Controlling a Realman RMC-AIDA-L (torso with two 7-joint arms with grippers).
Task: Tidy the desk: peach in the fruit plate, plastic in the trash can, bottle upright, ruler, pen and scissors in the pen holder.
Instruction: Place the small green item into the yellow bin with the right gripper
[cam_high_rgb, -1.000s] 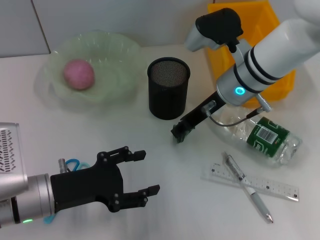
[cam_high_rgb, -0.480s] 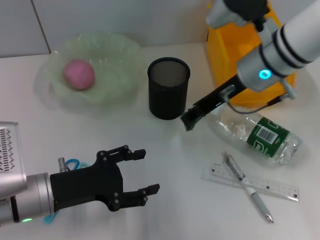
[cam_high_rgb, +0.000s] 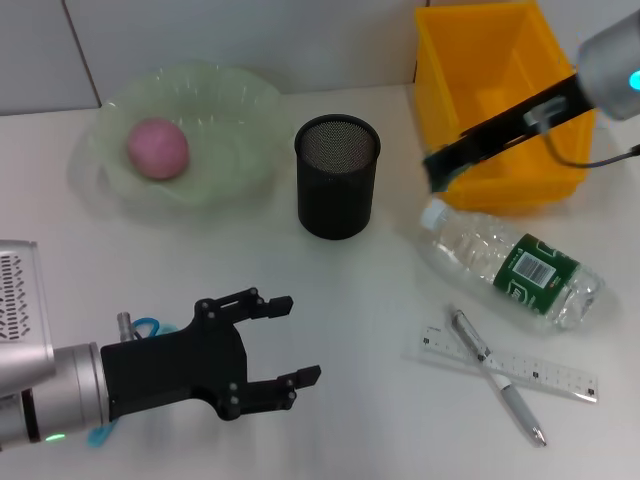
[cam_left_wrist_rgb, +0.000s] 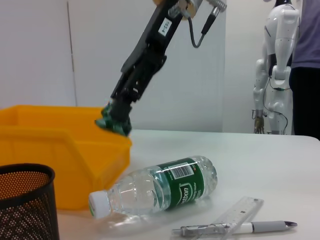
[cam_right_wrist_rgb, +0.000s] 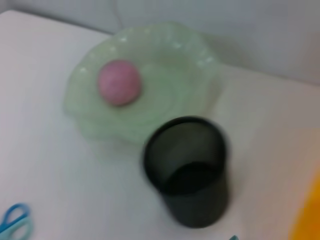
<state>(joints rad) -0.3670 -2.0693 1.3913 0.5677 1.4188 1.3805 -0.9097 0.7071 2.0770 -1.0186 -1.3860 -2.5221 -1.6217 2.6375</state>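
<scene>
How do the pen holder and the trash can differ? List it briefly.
The pen holder is a black mesh cylinder; the trash can is a solid orange rectangular bin. The pen holder is narrower, the trash can wider. Right gripper hangs at the trash can's front rim, away from the pen holder. Both stand upright, open-topped.

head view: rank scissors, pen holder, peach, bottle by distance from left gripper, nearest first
From the left gripper, open at the near left:
1. Scissors, just behind it, mostly hidden by the arm.
2. Pen holder, centre.
3. Peach in the fruit plate, far left; bottle, right. Too close to call.
</scene>
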